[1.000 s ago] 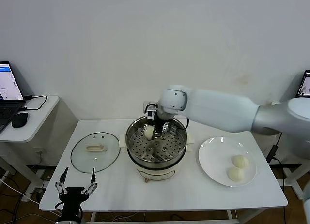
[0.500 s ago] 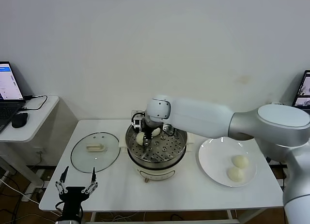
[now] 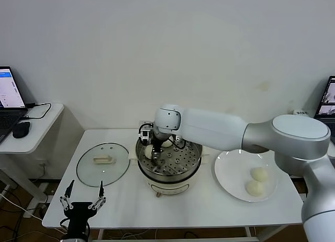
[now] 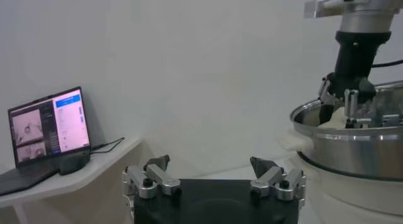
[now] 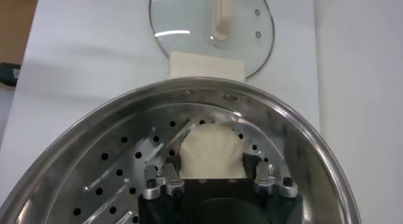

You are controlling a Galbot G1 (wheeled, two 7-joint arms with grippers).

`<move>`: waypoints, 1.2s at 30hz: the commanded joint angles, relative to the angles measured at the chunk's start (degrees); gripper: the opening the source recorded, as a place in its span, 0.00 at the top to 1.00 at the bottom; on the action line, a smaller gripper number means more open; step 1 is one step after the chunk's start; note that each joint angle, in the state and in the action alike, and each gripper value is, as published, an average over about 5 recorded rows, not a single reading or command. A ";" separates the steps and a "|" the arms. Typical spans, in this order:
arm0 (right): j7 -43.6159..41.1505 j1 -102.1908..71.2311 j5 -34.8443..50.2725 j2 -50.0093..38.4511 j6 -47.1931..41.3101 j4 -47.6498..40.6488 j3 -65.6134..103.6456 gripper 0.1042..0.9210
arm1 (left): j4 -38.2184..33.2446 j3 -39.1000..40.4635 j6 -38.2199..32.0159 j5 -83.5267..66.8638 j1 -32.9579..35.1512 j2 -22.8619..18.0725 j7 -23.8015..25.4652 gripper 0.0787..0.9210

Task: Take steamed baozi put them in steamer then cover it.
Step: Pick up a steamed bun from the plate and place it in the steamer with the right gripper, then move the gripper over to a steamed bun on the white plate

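Observation:
My right gripper [image 3: 155, 154] is down inside the steamer [image 3: 194, 163], at its left side, opening around a cream-white baozi [image 3: 148, 152]. In the right wrist view the baozi [image 5: 211, 150] sits between the fingers of that gripper [image 5: 212, 170], on the perforated tray [image 5: 113, 181]. A second baozi [image 3: 167, 143] lies at the back of the steamer, partly hidden by the arm. Two more baozi [image 3: 260, 174] [image 3: 255, 187] lie on the white plate [image 3: 230, 169]. The glass cover [image 3: 102, 163] lies flat on the table, left of the steamer. My left gripper [image 3: 82, 197] is open and parked at the table's front left.
A side table with a laptop [image 3: 9, 88] and a mouse [image 3: 21, 129] stands at the far left. The left wrist view shows the steamer [image 4: 352, 150] with the right gripper [image 4: 343, 109] in it. The wall is close behind the table.
My right gripper has moved the baozi leftwards and down, from the steamer's back middle to the tray's left side. The left arm has not moved.

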 commanded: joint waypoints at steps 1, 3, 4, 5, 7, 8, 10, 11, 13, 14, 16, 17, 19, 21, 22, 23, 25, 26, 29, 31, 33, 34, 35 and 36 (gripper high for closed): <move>-8.09 5.09 -4.26 -3.97 2.34 3.59 -0.08 0.14 | -0.08 -0.03 0.01 -0.02 0.05 0.04 -0.02 0.12; -10.18 7.70 -5.66 -6.87 3.57 5.75 -0.51 0.13 | -0.16 -0.06 0.01 -0.03 0.05 0.10 -0.02 0.12; -11.10 8.93 -6.26 -8.60 4.16 7.04 -0.84 0.12 | -0.19 -0.06 0.02 -0.04 0.04 0.13 -0.01 0.12; -11.85 10.09 -6.76 -10.49 4.67 8.49 -1.24 0.12 | -0.22 -0.03 0.02 -0.04 0.02 0.16 -0.01 0.12; -13.19 12.31 -7.55 -14.96 5.45 11.88 -2.18 0.12 | -0.29 0.06 0.03 -0.04 -0.03 0.23 0.00 0.12; -13.81 13.24 -7.96 -17.19 5.84 13.43 -2.60 0.12 | -0.31 0.12 0.03 -0.04 -0.05 0.29 0.01 0.12; -15.32 15.23 -8.98 -22.25 6.83 16.89 -3.48 0.12 | -0.32 0.25 0.03 -0.05 -0.13 0.46 0.02 0.12; -16.01 16.00 -9.51 -24.60 7.33 18.42 -3.87 0.12 | -0.29 0.31 0.03 -0.05 -0.19 0.55 0.02 0.12; -17.32 17.23 -10.77 -29.49 8.50 21.32 -4.57 0.12 | -0.17 0.46 0.04 -0.04 -0.34 0.74 0.03 0.12; -17.86 17.61 -11.47 -31.81 9.10 22.49 -4.82 0.12 | -0.11 0.56 0.04 -0.02 -0.42 0.82 0.03 0.12; -18.87 18.04 -13.17 -36.80 10.55 24.57 -5.17 0.12 | -0.03 0.87 0.05 0.09 -0.54 0.99 0.03 0.12; -19.47 17.90 -14.32 -39.16 11.42 25.34 -5.22 0.12 | -0.02 1.05 0.06 0.18 -0.57 1.07 0.03 0.12; -20.52 17.15 -16.75 -43.74 13.38 26.46 -5.18 0.12 | -0.02 1.39 0.05 0.38 -0.57 1.21 0.03 0.12; -21.55 15.72 -19.51 -47.85 15.62 27.34 -5.09 0.12 | 0.03 1.70 0.04 0.59 -0.55 1.31 0.02 0.12; -21.85 14.97 -20.69 -49.40 16.61 27.64 -5.03 0.12 | 0.07 1.83 0.04 0.70 -0.54 1.32 0.01 0.12; -22.13 14.00 -22.04 -50.83 17.66 27.89 -4.89 0.12 | 0.10 1.97 0.03 0.82 -0.51 1.32 0.01 0.12; -22.42 11.70 -24.63 -52.96 19.21 28.07 -4.08 0.12 | 0.13 2.22 0.02 1.03 -0.39 1.28 0.00 0.12; -22.53 10.37 -25.92 -53.82 19.94 28.04 -3.30 0.12 | 0.12 2.35 0.02 1.16 -0.31 1.24 0.00 0.12; -22.71 5.13 -29.57 -56.04 21.87 27.55 -0.09 0.12 | 0.09 2.71 0.02 1.52 -0.07 1.10 -0.01 0.12; -22.67 0.95 -31.84 -56.95 23.16 26.92 2.14 0.12 | 0.11 2.86 0.02 1.71 0.06 0.98 -0.02 0.12; -22.39 -4.21 -34.13 -57.42 24.31 26.13 5.65 0.12 | 0.14 2.97 0.02 1.88 0.18 0.86 -0.03 0.12; -22.23 -6.66 -34.92 -57.47 24.66 25.79 7.61 0.12 | 0.14 3.00 0.03 1.95 0.22 0.80 -0.04 0.12; -22.02 -9.18 -35.63 -57.40 24.89 25.48 9.75 0.12 | 0.14 3.03 0.03 2.03 0.26 0.73 -0.04 0.12; -21.76 -11.81 -36.34 -57.26 25.03 25.14 11.96 0.12 | 0.14 3.05 0.03 2.11 0.30 0.67 -0.05 0.12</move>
